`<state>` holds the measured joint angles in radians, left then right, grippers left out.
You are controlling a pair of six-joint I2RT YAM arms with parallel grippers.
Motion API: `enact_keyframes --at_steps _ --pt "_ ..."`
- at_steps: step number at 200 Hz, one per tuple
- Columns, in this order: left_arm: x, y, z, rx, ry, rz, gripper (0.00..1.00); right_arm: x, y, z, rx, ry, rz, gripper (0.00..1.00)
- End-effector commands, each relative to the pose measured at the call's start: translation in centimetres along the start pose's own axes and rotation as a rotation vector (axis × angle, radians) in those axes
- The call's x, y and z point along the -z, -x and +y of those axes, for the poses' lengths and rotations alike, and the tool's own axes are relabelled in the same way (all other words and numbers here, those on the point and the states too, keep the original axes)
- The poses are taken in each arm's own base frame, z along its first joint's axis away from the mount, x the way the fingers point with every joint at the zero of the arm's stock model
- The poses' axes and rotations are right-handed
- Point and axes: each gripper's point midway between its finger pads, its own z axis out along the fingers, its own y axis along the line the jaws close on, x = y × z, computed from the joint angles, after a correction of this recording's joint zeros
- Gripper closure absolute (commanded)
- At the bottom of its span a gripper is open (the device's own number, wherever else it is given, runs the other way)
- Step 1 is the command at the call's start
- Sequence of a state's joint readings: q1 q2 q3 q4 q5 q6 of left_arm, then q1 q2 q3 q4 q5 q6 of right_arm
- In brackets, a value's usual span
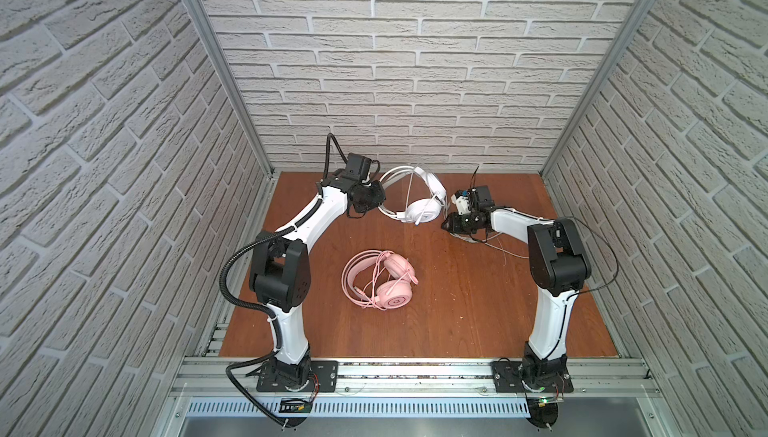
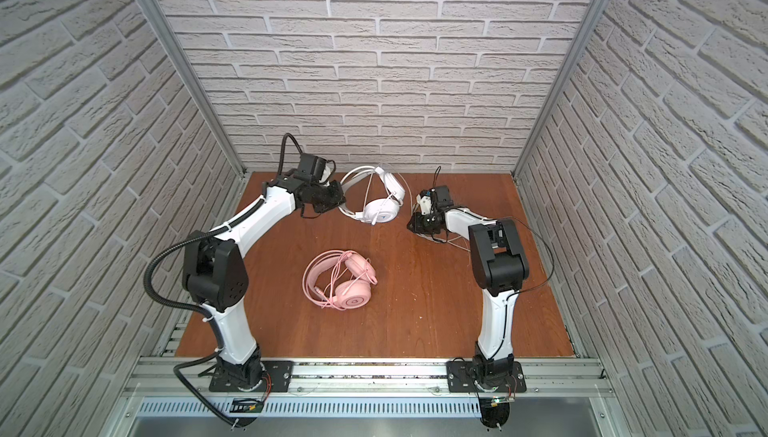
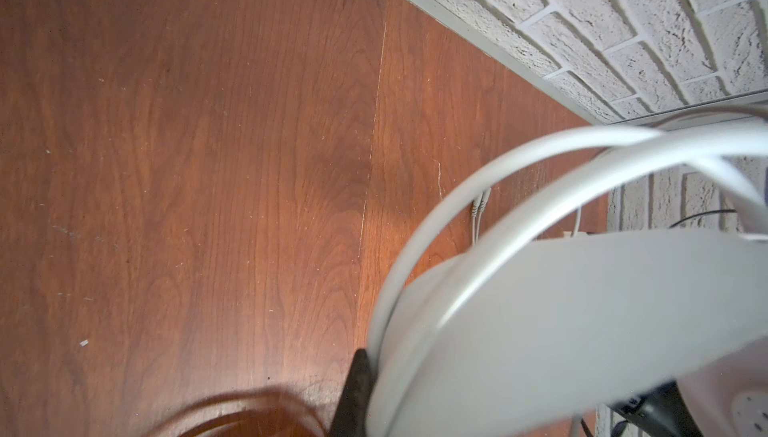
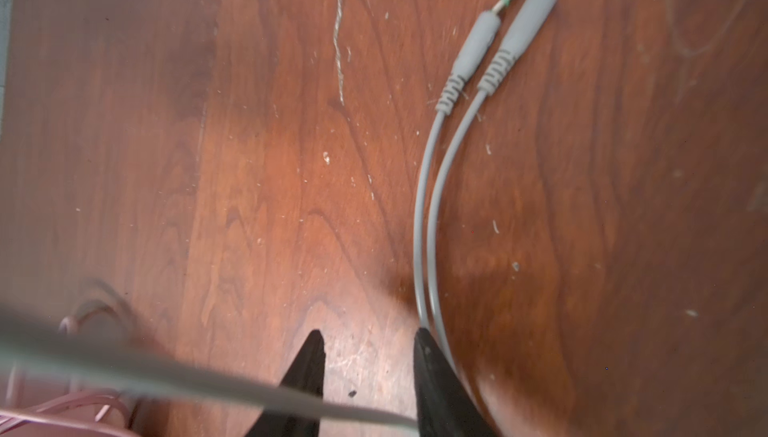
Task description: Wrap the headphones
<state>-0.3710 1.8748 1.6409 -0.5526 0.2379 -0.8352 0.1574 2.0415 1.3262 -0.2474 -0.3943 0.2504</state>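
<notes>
Pink headphones (image 1: 380, 281) and white headphones (image 1: 415, 200) show no readable writing.

On the brown table (image 1: 457, 310), the pink headset (image 1: 380, 281) lay near the middle, its cord looped over its band and cups. The white headset (image 1: 415, 198) sat near the far edge, tilted with its band raised. The left gripper (image 1: 376, 198) was at that band's left side, touching it; its jaws were too dark to read. The right gripper (image 1: 446, 225) was low over the table just right of the white cup, a thin white cord (image 1: 503, 250) trailing beneath the right arm toward the right edge.
</notes>
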Motion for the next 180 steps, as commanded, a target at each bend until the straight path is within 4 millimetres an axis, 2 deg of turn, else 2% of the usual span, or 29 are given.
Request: enact_keyframes --at_steps 1,38,74,87,90,125,147,180 --pt "1.3 2.5 -2.6 0.0 -0.11 -0.065 1.0 -0.4 -0.2 0.5 0.034 -0.001 0.02 0.63" --pt "1.7 2.9 -2.7 0.002 -0.107 -0.075 1.0 -0.7 -0.4 0.7 0.046 -0.001 0.042 0.78" --pt "1.7 3.3 -2.2 0.016 -0.098 -0.085 1.0 0.7 -0.8 1.3 0.073 0.002 0.025 0.94" --pt "1.7 3.6 -2.2 0.024 -0.096 -0.093 1.0 1.1 -1.5 1.3 0.083 0.001 0.035 0.94" --pt "1.8 3.7 -2.1 0.027 -0.095 -0.097 1.0 2.1 -1.0 1.9 0.097 0.006 0.012 0.94" --pt "2.6 5.5 -1.7 0.058 -0.089 -0.15 1.0 5.4 -2.4 3.8 0.186 0.021 0.009 0.94" --pt "2.5 6.2 -1.5 0.079 -0.071 -0.169 1.0 6.9 -4.2 5.6 0.265 0.025 0.043 0.94" --pt "2.1 6.9 -1.1 0.116 -0.041 -0.193 1.0 8.1 -7.3 7.8 0.377 0.009 0.089 0.94"
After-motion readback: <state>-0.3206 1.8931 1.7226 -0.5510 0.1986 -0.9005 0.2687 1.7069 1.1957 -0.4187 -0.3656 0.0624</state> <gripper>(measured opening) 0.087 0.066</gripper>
